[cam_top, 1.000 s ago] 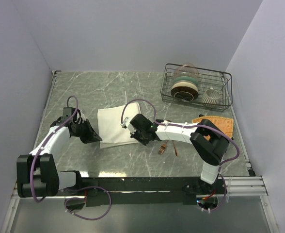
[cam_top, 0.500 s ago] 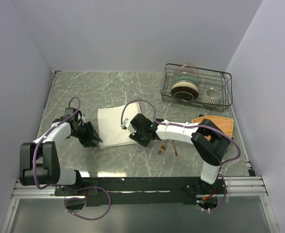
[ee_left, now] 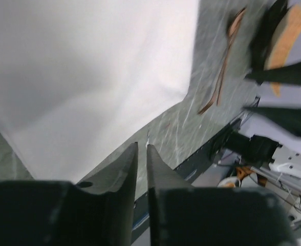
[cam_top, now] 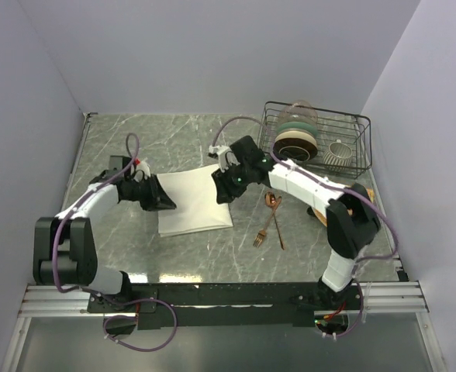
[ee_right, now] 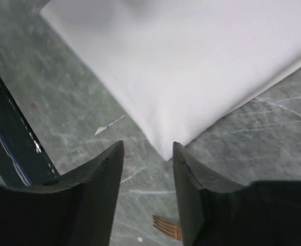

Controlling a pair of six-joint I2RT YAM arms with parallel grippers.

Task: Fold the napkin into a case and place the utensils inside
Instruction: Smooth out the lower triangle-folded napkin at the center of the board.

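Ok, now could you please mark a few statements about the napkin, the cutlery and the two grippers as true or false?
1. The napkin lies flat on the table. True.
2. The fork and the spoon are inside the napkin. False: they lie on the bare table, to its right.
3. The right gripper is open, above a corner of the napkin. True.
4. The wire rack is empty. False: it holds dishes and a cup.
5. The left gripper grips the spoon. False: nothing is between its fingers.
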